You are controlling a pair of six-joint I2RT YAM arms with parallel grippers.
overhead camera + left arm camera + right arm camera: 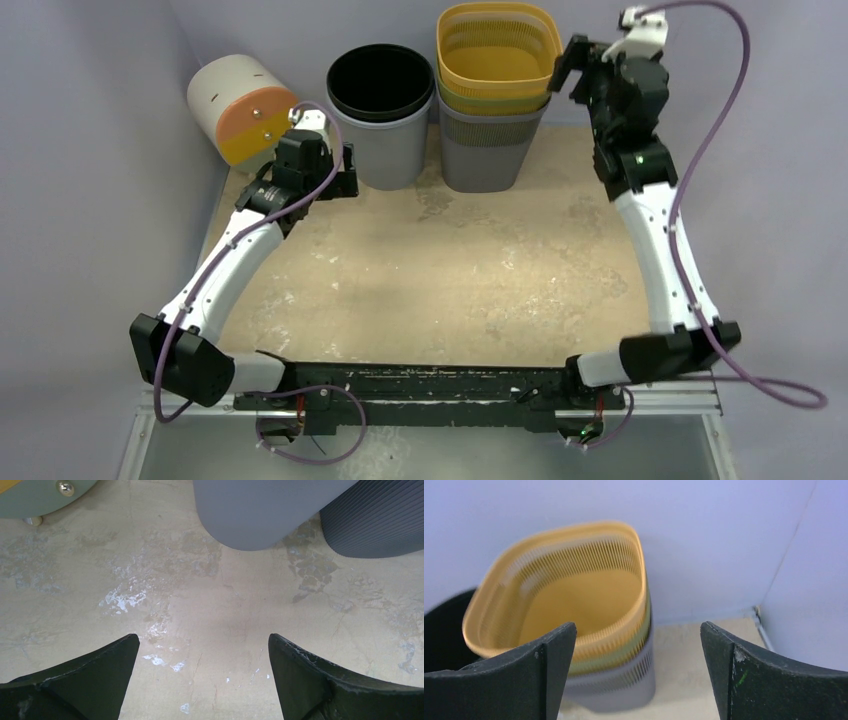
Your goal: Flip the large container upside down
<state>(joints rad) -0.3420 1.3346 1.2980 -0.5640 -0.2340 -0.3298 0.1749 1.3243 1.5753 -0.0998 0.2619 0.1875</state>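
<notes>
1. At the far edge of the table (450, 270), a yellow basket (498, 45) sat nested on top of a grey basket (490, 150). Both were upright with their mouths up, and a green rim showed between them.
2. Just left of that stack, a round grey bin (381, 110) stood upright too, its black inside open to the top.
3. My right gripper (638, 630) hung raised just right of the yellow basket's rim, jaws spread wide, with nothing between them.
4. My left gripper (203, 645) hung well above the table just left of the grey bin, jaws apart and empty.
5. A white-and-orange cylinder (240, 105) lay on its side at the far left corner.
</notes>
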